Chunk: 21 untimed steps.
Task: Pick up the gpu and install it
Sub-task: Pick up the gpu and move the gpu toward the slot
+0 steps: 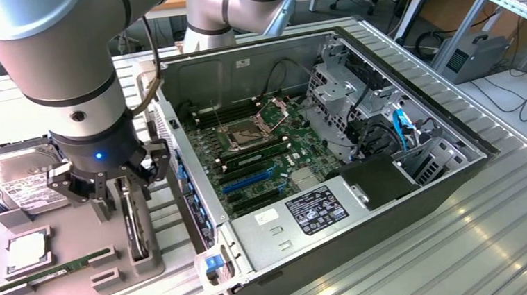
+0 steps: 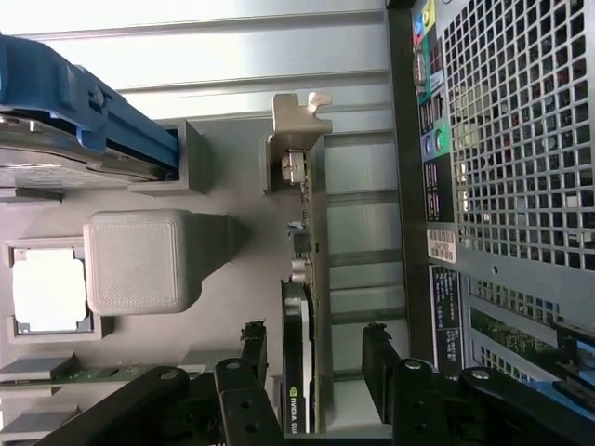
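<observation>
Above grey plastic tray (image 1: 79, 233) | black fingers (image 2: 376, 358) astride thin flat gpu (image 2: 296, 353)

You see the gpu (image 1: 138, 229) only in part: the gripper (image 1: 119, 198) covers its upper end. The arm (image 1: 63, 71) hides a corner of the hard drive (image 1: 20, 180). The power supply label (image 1: 317, 212) is too small to read.

NVIDIA logo on gpu (image 2: 297, 358) edge (power-supply sticker (image 1: 312, 212) print illegible).
</observation>
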Available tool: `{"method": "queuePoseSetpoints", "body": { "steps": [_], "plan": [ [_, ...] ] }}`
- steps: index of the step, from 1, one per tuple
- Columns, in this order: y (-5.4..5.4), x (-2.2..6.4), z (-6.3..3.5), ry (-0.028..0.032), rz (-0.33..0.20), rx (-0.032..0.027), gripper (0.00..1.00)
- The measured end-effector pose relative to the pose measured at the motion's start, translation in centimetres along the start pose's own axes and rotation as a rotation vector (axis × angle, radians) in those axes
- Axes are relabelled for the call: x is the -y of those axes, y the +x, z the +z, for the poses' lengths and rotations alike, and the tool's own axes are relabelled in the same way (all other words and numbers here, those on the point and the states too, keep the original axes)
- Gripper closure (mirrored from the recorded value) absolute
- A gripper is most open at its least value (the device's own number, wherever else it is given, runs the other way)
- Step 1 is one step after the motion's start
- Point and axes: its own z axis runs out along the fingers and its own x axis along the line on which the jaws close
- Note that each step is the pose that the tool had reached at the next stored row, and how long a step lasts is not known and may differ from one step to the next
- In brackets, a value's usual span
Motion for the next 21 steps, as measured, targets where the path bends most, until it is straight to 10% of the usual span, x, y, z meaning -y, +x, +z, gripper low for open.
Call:
{"method": "queuePoseSetpoints", "body": {
  "steps": [21],
  "plan": [
    [0.5,-0.03,1.60,-0.0001,0.000,0.0000,0.46]
  ]
}}
